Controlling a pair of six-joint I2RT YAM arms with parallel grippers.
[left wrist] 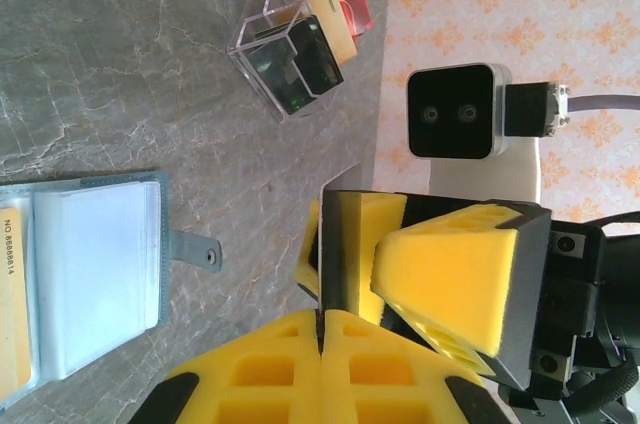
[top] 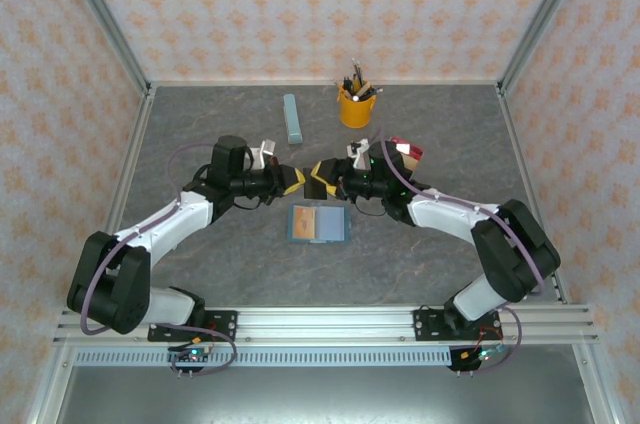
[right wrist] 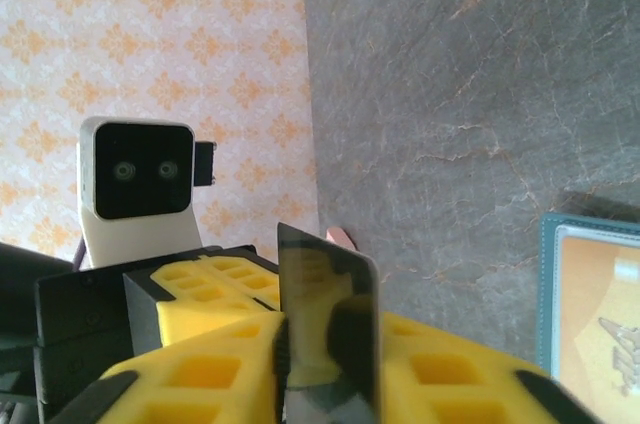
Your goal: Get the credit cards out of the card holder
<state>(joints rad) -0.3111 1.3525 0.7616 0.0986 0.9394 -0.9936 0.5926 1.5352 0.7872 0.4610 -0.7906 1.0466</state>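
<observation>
Left gripper (top: 292,181) is clamping and right gripper (top: 322,177) is closing around one dark credit card (right wrist: 325,324) above the table (top: 200,124) middle, probably a handover; card holder (top: 318,224) is lying open beneath, toward the near edge.

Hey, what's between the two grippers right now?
A thin dark card, held in the left gripper and reaching between the right gripper's fingers; both wrist views show it.

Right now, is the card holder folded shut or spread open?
Spread open. The card holder lies flat with both inner leaves facing up, and a tan card shows in one pocket.
</observation>
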